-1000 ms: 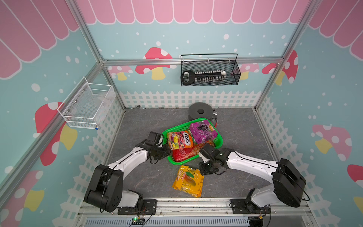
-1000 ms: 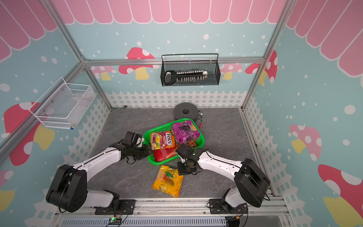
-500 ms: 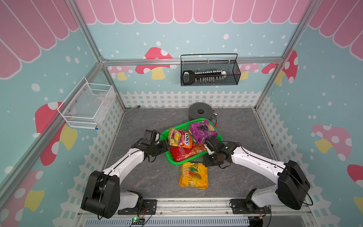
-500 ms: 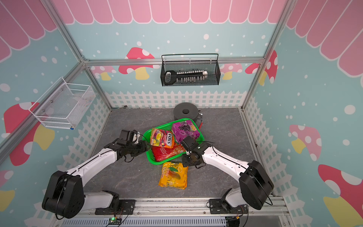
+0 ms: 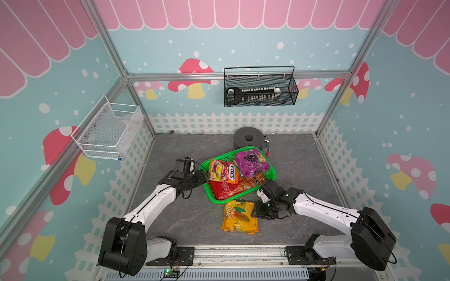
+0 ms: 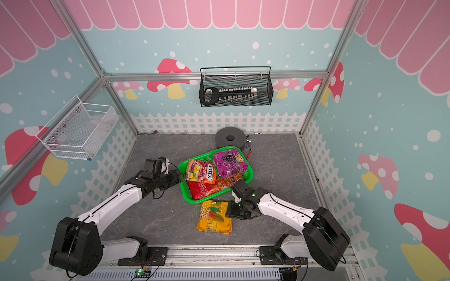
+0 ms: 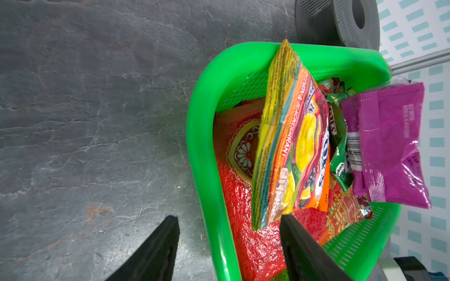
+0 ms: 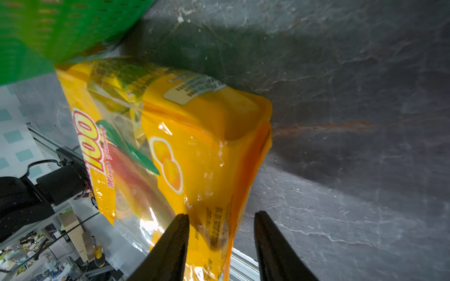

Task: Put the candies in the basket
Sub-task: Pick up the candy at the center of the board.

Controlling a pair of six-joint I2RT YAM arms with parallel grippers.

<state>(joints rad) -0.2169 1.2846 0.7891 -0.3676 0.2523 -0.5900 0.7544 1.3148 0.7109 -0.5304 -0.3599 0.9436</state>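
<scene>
Basically the final pick was in hand: in both top views the yellow-orange bag (image 5: pixel 239 216) lay flat on the table (image 5: pixel 170 219) at 6 o'clock of the basket (image 5: pixel 206 187), its far edge just beside the near rim, not inside. The other candies I could see, the FOX'S bag (image 5: pixel 225 171), the purple bag (image 5: pixel 252 163) and a red bag (image 5: pixel 224 188), were already piled in the basket. The right hand (image 5: pixel 255 213) sat at the bag's 3 o'clock edge. In the right wrist view its fingers (image 8: pixel 175 243) stood apart with the bag's side seam between them: one was over the film, the other had a visible gap, so it was not clamped. My read of the next move: close on that seam, lift clear of the rim, carry toward 12 o'clock and drop on the pile. Slippery film and a thin pinch were the slip risk. The left hand (image 5: pixel 203 176) was at the basket's 9 o'clock rim with its jaws wide, one finger outside on the table side and one inside by the FOX'S bag corner. It held nothing, and contact with that bag could not be told.
</scene>
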